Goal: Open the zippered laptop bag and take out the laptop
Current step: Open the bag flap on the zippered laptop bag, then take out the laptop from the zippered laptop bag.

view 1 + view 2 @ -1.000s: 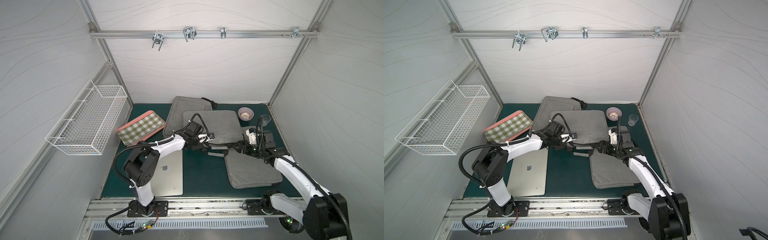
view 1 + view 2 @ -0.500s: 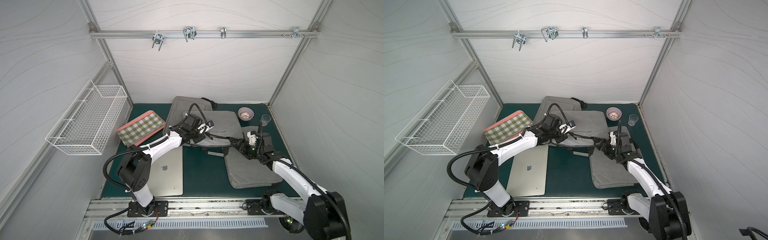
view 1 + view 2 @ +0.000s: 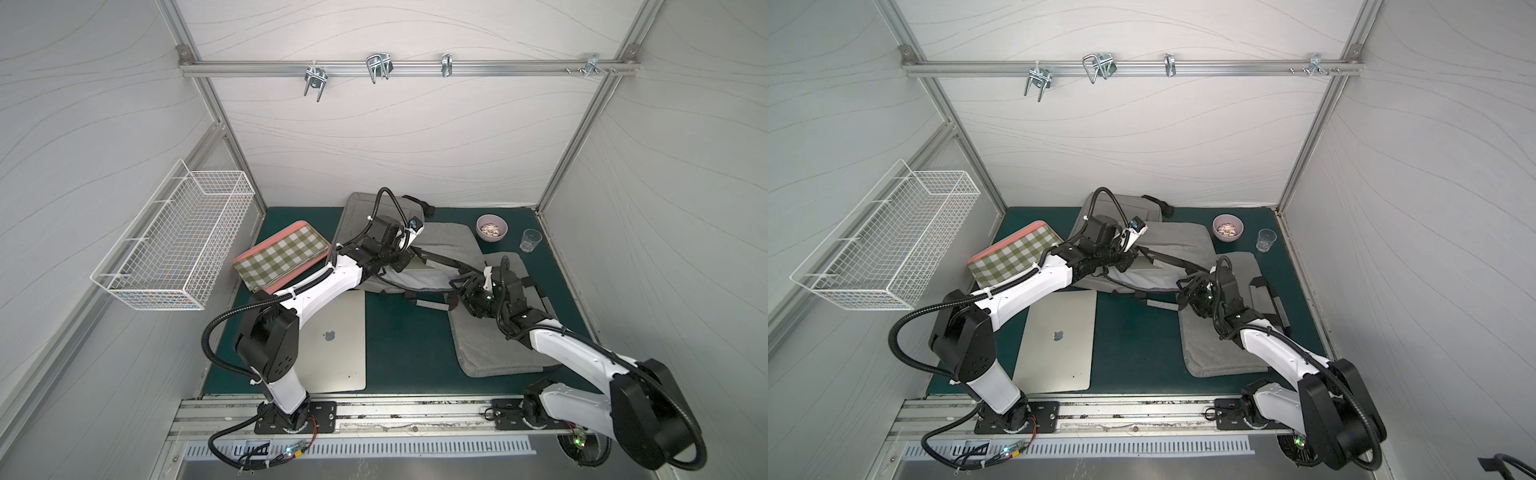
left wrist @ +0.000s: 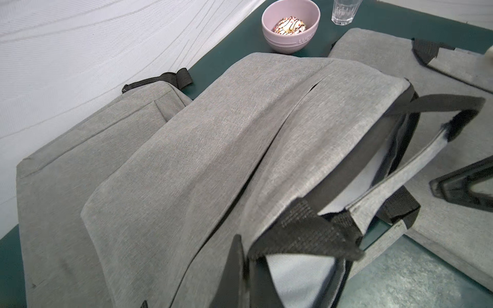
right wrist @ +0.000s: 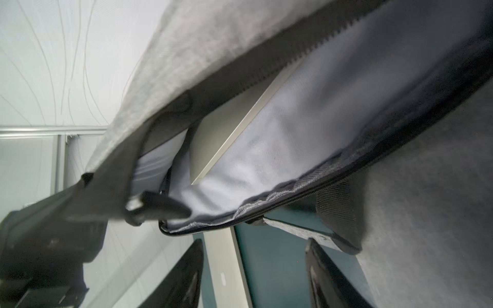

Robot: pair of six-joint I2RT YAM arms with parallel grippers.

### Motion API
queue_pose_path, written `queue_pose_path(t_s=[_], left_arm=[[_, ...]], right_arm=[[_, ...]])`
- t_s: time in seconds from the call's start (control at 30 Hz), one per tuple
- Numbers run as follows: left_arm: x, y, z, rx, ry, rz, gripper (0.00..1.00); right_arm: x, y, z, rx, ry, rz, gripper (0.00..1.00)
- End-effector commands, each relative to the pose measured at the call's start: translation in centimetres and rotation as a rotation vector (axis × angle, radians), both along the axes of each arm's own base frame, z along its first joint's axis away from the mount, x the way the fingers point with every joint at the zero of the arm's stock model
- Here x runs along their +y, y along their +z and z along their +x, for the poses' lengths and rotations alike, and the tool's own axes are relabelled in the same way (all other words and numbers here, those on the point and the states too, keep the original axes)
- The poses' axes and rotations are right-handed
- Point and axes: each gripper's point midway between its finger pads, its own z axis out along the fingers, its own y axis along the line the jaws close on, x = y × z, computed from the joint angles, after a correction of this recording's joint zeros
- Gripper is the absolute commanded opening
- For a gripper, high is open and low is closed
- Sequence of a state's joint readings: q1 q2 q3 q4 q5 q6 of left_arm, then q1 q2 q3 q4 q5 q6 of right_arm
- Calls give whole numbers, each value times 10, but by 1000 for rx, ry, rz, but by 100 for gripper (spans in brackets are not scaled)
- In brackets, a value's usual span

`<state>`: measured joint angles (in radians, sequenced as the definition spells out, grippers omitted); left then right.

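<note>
Laptop bags (image 3: 490,349), three grey, laptops (image 3: 332,345), two, left end effector (image 3: 405,262) pinching middle bag (image 3: 449,245), right end effector (image 3: 460,284) spread.

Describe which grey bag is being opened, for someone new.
Three grey bags lie on the green mat. Take the middle bag, overlapping the rear bag by the back wall. Only its mouth gapes, showing pale lining and a silver laptop inside.

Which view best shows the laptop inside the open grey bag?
Right wrist: it looks straight into the bag at the laptop against the pale lining. Both top views show only a sliver. Left wrist shows just lining.
</note>
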<state>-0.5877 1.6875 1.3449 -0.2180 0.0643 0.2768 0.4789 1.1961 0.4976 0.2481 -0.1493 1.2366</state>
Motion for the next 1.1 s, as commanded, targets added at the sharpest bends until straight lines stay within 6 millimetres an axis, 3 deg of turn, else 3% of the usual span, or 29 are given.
queue_pose_path(t_s=[0.0,0.13,0.4,0.8,1.07], left_arm=[[-4,75,17,-126,70,-203,0],[-4,81,17,-108,81,-260,0],[-4,83,18,-62,99,-318,0],[-11,75,15,-8,62,-354,0],[-14,65,10,29,39,-353,0]], right_arm=[[9,18,26,-47,-105,109,54],[27,19,45,-57,-106,132,49],[43,-2,72,-13,-169,179,48],[71,-35,96,53,-244,290,51],[93,-37,110,42,-266,402,51]])
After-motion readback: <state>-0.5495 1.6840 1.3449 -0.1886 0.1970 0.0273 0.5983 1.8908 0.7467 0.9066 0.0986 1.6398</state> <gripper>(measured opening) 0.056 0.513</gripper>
